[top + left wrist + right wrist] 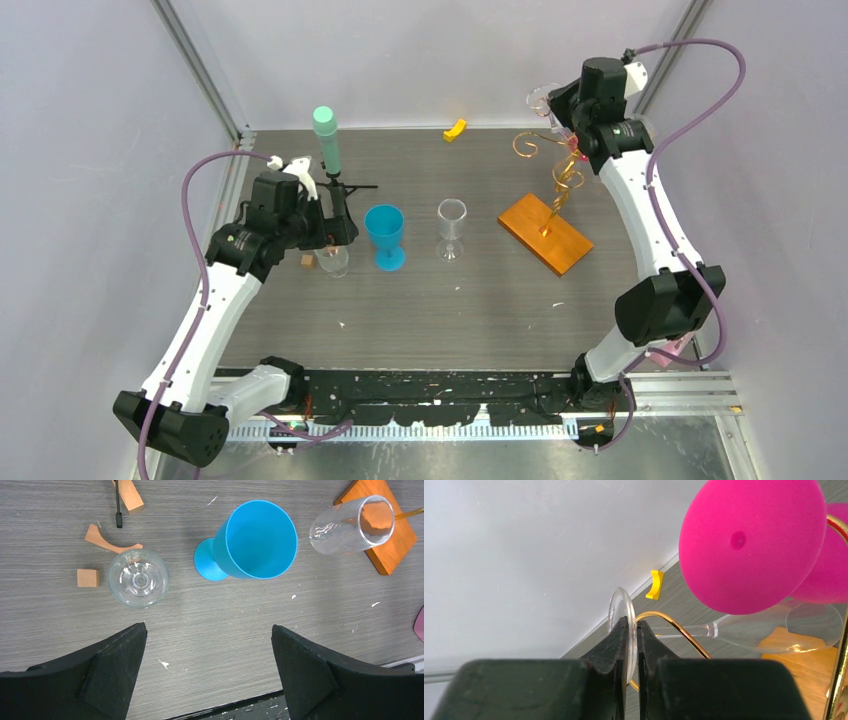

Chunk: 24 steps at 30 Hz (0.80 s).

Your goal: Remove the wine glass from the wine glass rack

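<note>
Right wrist view: my right pincer (632, 625) is pinching the clear foot disc of the wine glass (724, 629) edge-on. The stem runs right to the bowl at lower right of frame. The glass hangs on the wine glass rack (545, 235), upper right of the top view, with gold wire just beside my fingertips.

Step as I read it: grip made, glass not yet off. Next move: draw the foot out along the wire arm, level and without twisting, then lift clear. I can't tell which way the arm opens.

Tight spots: the pink glass (749, 545) hangs just beside, and the back wall is near behind. Open room is toward the centre of the top view, on bare table (480, 300) in front of the rack base and the clear stemmed glass.

Left pincer (207, 630) is spread wide, holding nothing, left of the top view.
</note>
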Each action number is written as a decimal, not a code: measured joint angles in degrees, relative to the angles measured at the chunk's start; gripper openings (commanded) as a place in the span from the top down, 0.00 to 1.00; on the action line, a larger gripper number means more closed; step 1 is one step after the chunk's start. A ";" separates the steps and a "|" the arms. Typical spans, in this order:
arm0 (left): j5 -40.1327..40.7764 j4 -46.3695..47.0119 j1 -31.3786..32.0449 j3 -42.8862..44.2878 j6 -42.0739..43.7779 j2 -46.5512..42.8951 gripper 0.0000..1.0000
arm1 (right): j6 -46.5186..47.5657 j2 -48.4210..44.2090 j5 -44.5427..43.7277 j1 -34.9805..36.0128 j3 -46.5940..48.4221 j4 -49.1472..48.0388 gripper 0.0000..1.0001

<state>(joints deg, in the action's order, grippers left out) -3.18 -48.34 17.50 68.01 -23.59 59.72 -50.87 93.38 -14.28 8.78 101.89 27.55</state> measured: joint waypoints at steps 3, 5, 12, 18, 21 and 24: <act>-0.13 -0.02 0.00 0.00 0.00 -0.02 0.01 | 0.02 -0.83 0.17 0.00 -1.88 -2.08 1.00; -0.20 -0.02 0.00 0.00 0.00 -0.02 0.01 | 0.02 -1.49 0.26 0.00 -2.91 -3.02 1.00; -0.55 -0.07 0.00 0.00 -0.17 -0.35 0.01 | -1.01 -4.39 1.16 0.00 -7.98 -7.21 1.00; -0.57 -0.20 0.00 0.00 -0.17 -0.90 0.01 | -3.50 -7.30 1.53 0.00 -11.85 -9.86 1.00; -0.57 -0.22 0.00 0.00 -0.20 -0.90 0.01 | -4.74 -8.31 1.44 -0.04 -12.96 -11.17 1.00; -0.59 -0.22 0.00 0.00 -0.20 -0.90 0.01 | -6.01 -9.25 1.29 -0.15 -14.21 -12.92 1.00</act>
<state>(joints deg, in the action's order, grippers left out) -3.77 -48.56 17.50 68.01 -23.79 58.83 -56.88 84.14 -12.99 8.62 87.68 14.63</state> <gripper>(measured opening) 0.987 0.132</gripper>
